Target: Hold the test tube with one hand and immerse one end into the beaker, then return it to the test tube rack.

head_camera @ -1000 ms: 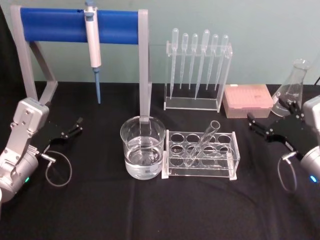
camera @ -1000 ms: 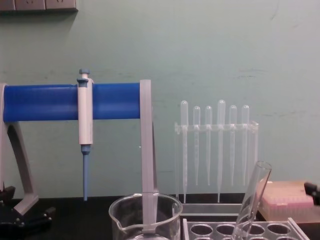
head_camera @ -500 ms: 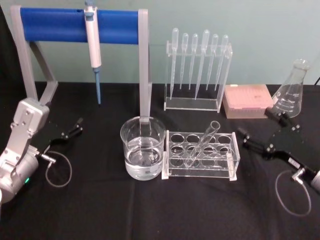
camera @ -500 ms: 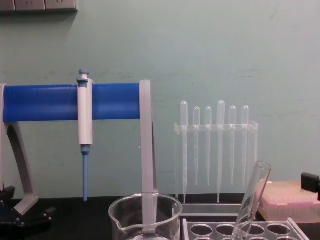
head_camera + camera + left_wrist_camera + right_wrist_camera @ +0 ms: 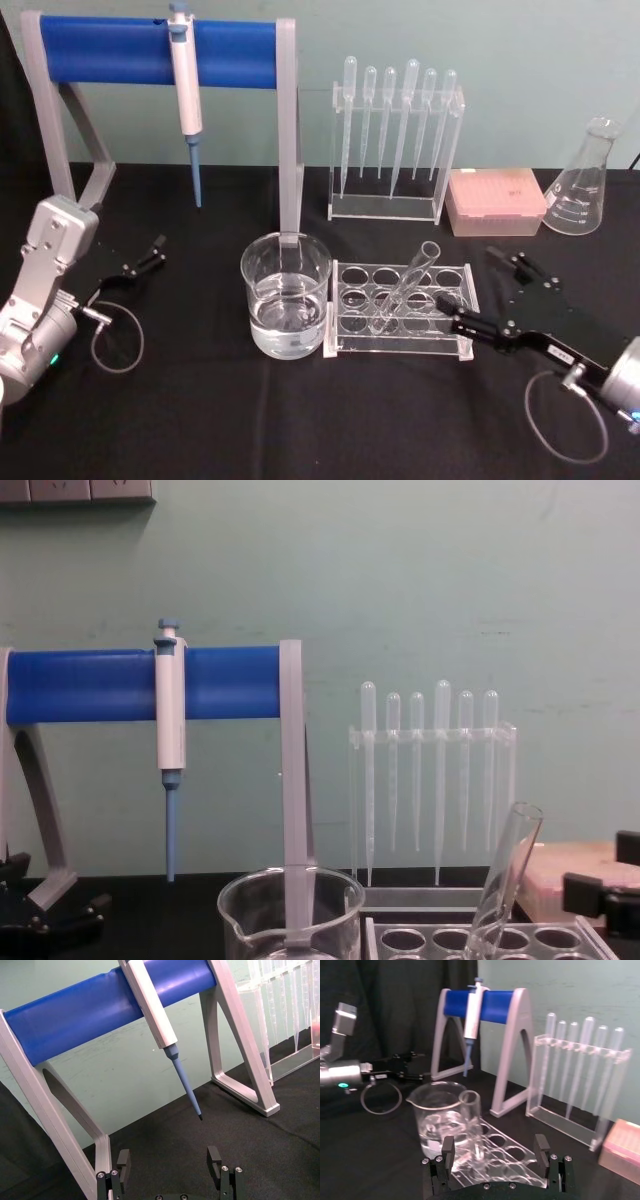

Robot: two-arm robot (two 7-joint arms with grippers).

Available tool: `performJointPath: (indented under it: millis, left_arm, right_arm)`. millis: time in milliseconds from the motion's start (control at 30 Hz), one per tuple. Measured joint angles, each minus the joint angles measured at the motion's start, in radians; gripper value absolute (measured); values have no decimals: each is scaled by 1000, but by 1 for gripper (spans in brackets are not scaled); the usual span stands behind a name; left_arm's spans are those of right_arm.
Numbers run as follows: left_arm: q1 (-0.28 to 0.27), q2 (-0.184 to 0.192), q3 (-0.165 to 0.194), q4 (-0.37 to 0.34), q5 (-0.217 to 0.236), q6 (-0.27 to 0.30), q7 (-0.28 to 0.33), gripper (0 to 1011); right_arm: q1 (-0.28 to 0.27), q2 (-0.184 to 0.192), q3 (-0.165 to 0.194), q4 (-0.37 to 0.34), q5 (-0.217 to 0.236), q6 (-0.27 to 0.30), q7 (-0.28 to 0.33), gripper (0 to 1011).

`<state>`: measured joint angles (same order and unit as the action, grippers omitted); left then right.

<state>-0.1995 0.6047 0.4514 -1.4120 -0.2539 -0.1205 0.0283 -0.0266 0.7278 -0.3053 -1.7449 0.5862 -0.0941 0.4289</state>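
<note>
Now we see the right gripper (image 5: 468,277) has come in from beside the flask (image 5: 583,190) at the far right of the bench (image 5: 200,420). It has reached the right end of the clear rack (image 5: 400,343), with one fingertip just at the rack's corner. Its jaws are spread wide and hold nothing. In the right wrist view the test tube (image 5: 471,1122) stands ahead of the gripper, lined up within the gap but beyond the fingertips.

The test tube (image 5: 405,287) itself has not moved. It leans in a rack hole, rim tilted up toward the right, and the beaker (image 5: 285,295) of clear liquid sits just beside the rack's left end. We judge the approach nearly done and the grasp not yet made; next the gripper must reach the upper tube and close. The left gripper (image 5: 150,255) rests released at the bench's left side.
</note>
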Motion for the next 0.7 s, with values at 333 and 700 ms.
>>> performJointPath:
  millis: [333, 700]
  left_arm:
    - [0, 0, 0, 0, 0, 0, 0, 1000]
    - [0, 0, 0, 0, 0, 0, 0, 1000]
  right_arm:
    - [57, -62, -35, 3, -10, 49, 54, 1000]
    - [96, -117, -48, 36, -48, 83, 54, 1002]
